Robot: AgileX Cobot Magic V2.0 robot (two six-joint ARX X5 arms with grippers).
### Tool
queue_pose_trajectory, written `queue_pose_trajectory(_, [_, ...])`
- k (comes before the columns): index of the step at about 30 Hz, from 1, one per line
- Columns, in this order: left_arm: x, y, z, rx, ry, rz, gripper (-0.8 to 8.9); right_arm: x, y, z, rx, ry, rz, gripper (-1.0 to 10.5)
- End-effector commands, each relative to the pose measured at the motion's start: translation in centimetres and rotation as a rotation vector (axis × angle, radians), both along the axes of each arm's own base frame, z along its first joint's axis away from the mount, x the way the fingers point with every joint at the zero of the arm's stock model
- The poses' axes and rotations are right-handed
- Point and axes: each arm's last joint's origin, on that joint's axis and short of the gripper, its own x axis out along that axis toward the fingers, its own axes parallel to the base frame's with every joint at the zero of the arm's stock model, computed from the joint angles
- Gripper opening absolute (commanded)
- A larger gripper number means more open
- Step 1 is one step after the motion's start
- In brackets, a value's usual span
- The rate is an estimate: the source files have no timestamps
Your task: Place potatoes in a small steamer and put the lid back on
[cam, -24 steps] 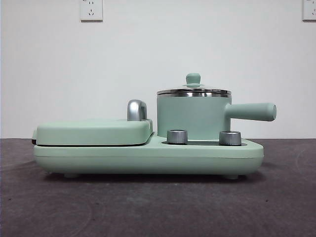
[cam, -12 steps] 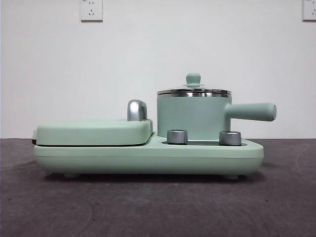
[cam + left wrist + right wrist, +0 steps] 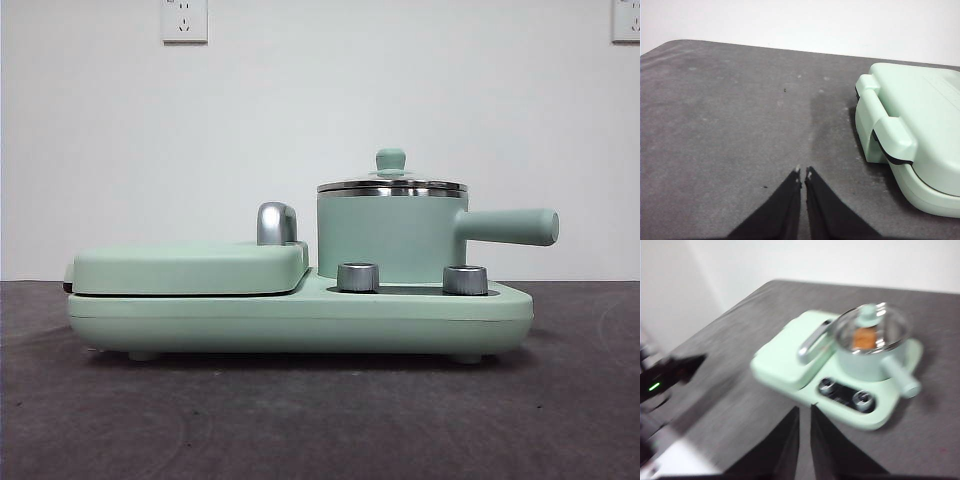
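My left gripper [image 3: 803, 173] and right gripper [image 3: 804, 411] are closed, empty; the lid [image 3: 391, 185] (glass, likely slippery) is best taken by its knob.

A plain white wall [image 3: 320, 120] stands behind a dark grey, matte, faintly scuffed surface [image 3: 300, 420]. Two white sockets, one [image 3: 185, 20] upper left, another [image 3: 626, 20] at the right edge. Even, soft light.

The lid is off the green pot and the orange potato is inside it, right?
Not quite. The lid is on the green pot, closed; the front view shows it sitting on the rim. The orange potato is inside, seen through the glass in the right wrist view.
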Motion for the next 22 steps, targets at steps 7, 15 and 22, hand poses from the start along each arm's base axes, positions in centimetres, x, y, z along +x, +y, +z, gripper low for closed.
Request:
queue_pose_trajectory(7, [0.1,0.0,-0.7,0.003,0.023,0.001,0.19,5.5,0.1,-6.4,-0.002,-0.257,-0.228,0.3])
queue_pose_trajectory(15, [0.1,0.0,-0.7,0.003,0.022,0.001,0.19,8.0,-1.1,-14.6,-0.063,-0.250,-0.459,0.3])
queue_pose_trajectory(22, [0.1,0.0,-0.7,0.003,0.022,0.001,0.19,8.4,-1.6,-20.7,-0.126,-0.195,-0.648,0.3])
